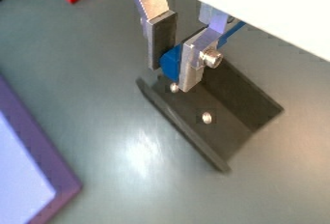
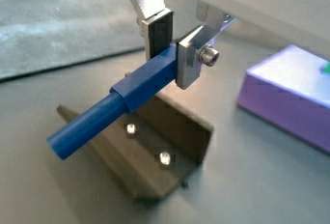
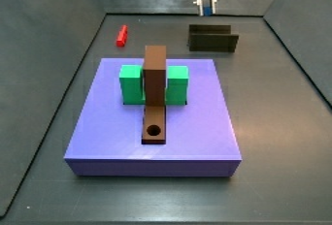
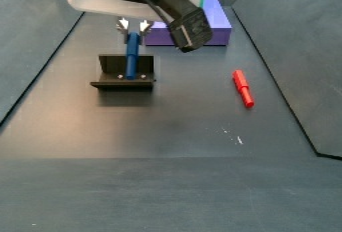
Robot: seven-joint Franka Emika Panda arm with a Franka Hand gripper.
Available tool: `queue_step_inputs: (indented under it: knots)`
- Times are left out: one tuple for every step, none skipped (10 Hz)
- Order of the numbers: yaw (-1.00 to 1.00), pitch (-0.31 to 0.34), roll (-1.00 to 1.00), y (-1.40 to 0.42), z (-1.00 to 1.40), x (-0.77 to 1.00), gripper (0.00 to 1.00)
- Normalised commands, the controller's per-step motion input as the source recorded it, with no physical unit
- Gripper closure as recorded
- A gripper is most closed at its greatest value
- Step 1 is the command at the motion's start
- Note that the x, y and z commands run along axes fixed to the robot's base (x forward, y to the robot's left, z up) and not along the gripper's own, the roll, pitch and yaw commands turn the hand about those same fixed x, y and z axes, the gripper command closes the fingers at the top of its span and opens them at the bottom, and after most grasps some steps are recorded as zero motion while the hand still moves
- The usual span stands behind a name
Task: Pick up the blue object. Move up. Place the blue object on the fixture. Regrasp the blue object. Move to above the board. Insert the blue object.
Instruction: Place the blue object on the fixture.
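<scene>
The blue object is a slim blue peg held by one end, with my gripper shut on it. In a side view the blue object is held roughly level, pointing toward the camera, and its free end sticks out above the fixture. The dark fixture lies just under the fingertips, with a bit of the blue object showing between them. The purple board carries a brown bar and a green block, and lies away from the gripper.
A red peg lies on the dark floor to one side of the fixture, and the red peg also shows near the far wall. Dark walls enclose the floor. The board's corner stands close beside the fixture.
</scene>
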Motion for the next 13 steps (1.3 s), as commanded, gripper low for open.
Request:
queue_step_inputs:
  knots:
    - [0.26, -0.249, -0.81, -0.13, 0.02, 0.27, 1.0]
    - [0.31, -0.263, -0.8, -0.16, 0.0, 0.22, 1.0]
    - [0.31, -0.271, -0.8, -0.16, 0.0, 0.22, 1.0]
    - [0.31, -0.274, -0.79, -0.17, 0.0, 0.22, 1.0]
    - [0.3, -0.271, -0.8, -0.16, 0.0, 0.23, 1.0]
    - [0.23, -0.071, -0.95, 0.0, 0.04, 0.35, 1.0]
    - [0.0, -0.003, -0.57, 0.23, -0.09, 0.29, 1.0]
    - [0.0, -0.189, -0.59, 0.19, -0.13, 0.11, 1.0]
    - [0.0, -0.277, -0.66, 0.12, -0.09, 0.03, 1.0]
    - [0.04, -0.237, -0.57, 0.0, 0.0, 0.0, 1.0]
    - [0.0, -0.26, -0.39, -0.02, 0.0, -0.02, 1.0]
    - [0.0, -0.129, 0.0, -0.09, 0.0, -0.03, 1.0]
    - [0.0, 0.017, 0.31, -0.12, -0.16, 0.0, 1.0]
